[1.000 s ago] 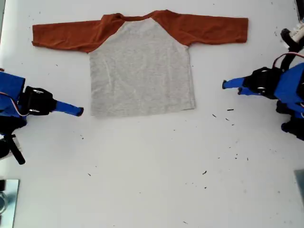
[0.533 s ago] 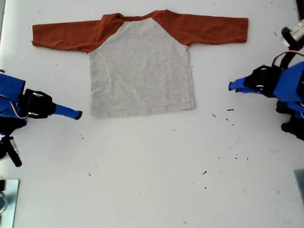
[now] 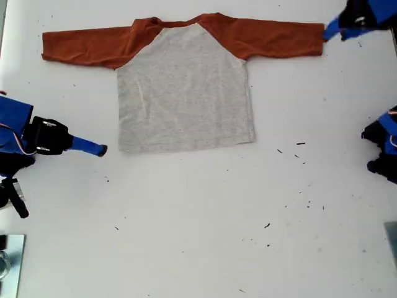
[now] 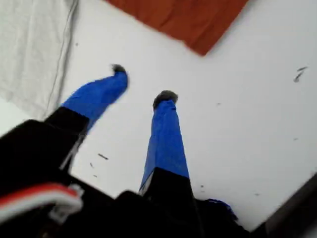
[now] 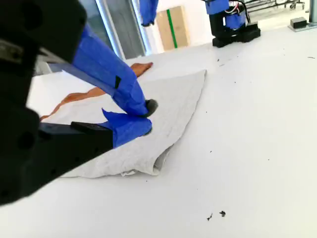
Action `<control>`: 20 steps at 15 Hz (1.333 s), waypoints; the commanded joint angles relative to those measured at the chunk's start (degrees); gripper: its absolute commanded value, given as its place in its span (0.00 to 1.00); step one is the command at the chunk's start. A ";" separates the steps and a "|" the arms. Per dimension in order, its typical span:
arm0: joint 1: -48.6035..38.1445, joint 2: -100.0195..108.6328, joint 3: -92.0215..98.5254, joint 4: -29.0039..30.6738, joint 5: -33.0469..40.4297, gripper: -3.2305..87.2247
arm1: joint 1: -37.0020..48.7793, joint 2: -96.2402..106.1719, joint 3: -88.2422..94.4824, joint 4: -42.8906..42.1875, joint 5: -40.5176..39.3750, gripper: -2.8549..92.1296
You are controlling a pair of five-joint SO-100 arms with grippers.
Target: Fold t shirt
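Observation:
The t shirt (image 3: 186, 87) lies flat on the white table, its grey body plain side up and both rust-orange sleeves spread wide; no logo shows. My first gripper (image 3: 327, 31) hangs open at the exterior view's top right, just off the cuff of that sleeve (image 3: 291, 38). The first wrist view shows its spread gripper (image 4: 142, 83) empty over bare table, short of the orange cuff (image 4: 183, 20). My second gripper (image 3: 103, 149) is shut at the exterior view's left, just beside the hem corner. In the second wrist view its gripper (image 5: 147, 119) holds nothing, with the grey shirt (image 5: 168, 99) behind.
Small black specks (image 3: 300, 144) dot the table toward the exterior view's right. An arm base (image 3: 383, 149) stands at that view's right edge. A metal object (image 3: 9, 261) sits in its bottom left corner.
My first arm has swung from the middle of the exterior view's right side up to the sleeve cuff at the top right. My second arm has barely moved.

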 commanded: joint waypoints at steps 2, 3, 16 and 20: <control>-0.44 0.44 0.53 -0.18 1.05 0.05 | 6.68 -12.74 -13.97 -4.13 -10.28 0.50; -0.44 0.44 0.53 -0.18 1.05 0.05 | 8.44 -15.82 -12.13 -8.09 -12.48 0.49; -1.32 0.44 0.53 -0.26 0.70 0.08 | 12.39 -18.11 11.07 -29.53 -22.85 0.07; -1.05 0.44 0.53 -0.53 0.35 0.03 | 3.25 -4.48 1.93 -17.58 -16.35 0.07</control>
